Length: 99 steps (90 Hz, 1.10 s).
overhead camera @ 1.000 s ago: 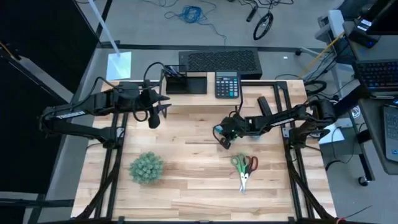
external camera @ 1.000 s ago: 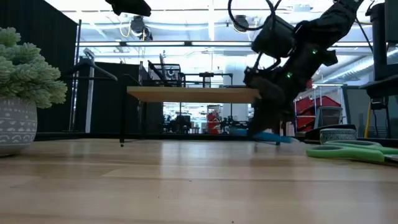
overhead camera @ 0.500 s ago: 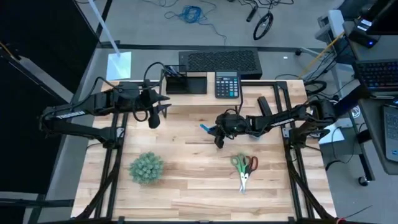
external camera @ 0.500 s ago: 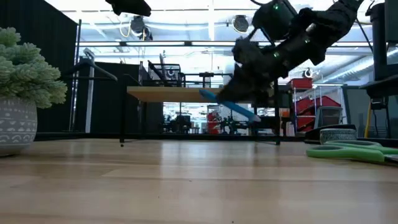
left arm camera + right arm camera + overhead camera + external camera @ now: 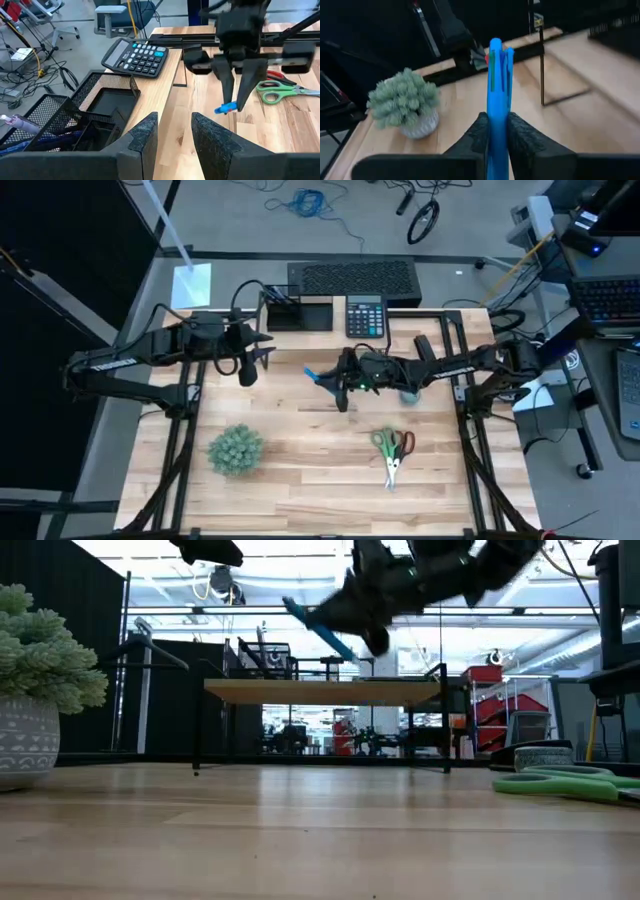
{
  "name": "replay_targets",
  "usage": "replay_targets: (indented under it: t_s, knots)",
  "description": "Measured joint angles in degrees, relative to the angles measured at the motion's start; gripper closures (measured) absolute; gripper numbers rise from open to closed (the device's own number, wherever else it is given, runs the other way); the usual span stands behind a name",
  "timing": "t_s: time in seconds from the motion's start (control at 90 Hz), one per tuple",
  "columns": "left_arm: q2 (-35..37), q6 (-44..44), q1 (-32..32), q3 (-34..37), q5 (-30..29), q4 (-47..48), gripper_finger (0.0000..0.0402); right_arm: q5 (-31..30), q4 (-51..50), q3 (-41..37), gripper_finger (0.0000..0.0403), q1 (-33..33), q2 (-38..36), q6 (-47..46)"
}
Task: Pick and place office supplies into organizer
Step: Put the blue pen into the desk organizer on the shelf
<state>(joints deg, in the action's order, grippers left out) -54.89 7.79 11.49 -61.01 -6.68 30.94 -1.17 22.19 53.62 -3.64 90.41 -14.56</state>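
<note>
**Blue pen held aloft over the table's middle**

High view: the right gripper (image 5: 337, 385) is clamped on a slim blue plastic pen (image 5: 318, 376) above the table centre. The black mesh organizer tray (image 5: 298, 312) sits at the back edge beside a black calculator with grey keys (image 5: 366, 316).

Low view: the pen (image 5: 316, 628) tilts, well above the light wooden tabletop (image 5: 300, 830).

Left wrist view: the left gripper (image 5: 172, 137) waits with fingers apart near the organizer (image 5: 75, 120), which holds blue pens (image 5: 20, 145).

Right wrist view: the pen (image 5: 497, 95) stands pinched between the fingers (image 5: 476, 135).
</note>
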Motion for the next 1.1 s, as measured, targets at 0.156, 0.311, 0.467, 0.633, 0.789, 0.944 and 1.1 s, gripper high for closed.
replay_targets:
  t_s: [0.156,0.311,0.467,0.633,0.789,0.944,1.1]
  knots:
    - [0.0,-1.2,0.0,0.0,0.0,0.0,0.0294,-0.3,-6.6,6.9,0.0377,0.0,0.0,3.1]
    - [0.0,-3.4,0.0,0.0,0.0,-0.6,0.0294,-0.7,-10.9,12.5,0.0376,-0.1,0.0,5.7]
    - [0.0,-4.5,0.0,0.0,0.0,-1.3,0.0294,-0.8,-10.9,14.5,0.0376,-0.7,0.0,6.0]
    - [0.0,-4.6,0.0,0.0,0.0,-2.1,0.0294,-0.9,-11.0,14.7,0.0376,-1.3,0.1,4.6]
    - [0.0,-4.5,0.0,0.0,0.0,-2.5,0.0294,-0.9,-11.0,14.7,0.0376,-1.6,0.2,4.4]
    - [0.0,-4.0,0.0,0.0,0.0,-2.8,0.0294,-1.0,-10.2,14.7,0.0376,-2.6,0.2,5.5]
    - [0.0,-4.1,0.0,0.0,0.0,-5.6,0.0294,-1.0,-10.2,14.7,0.0376,-3.6,0.2,7.6]
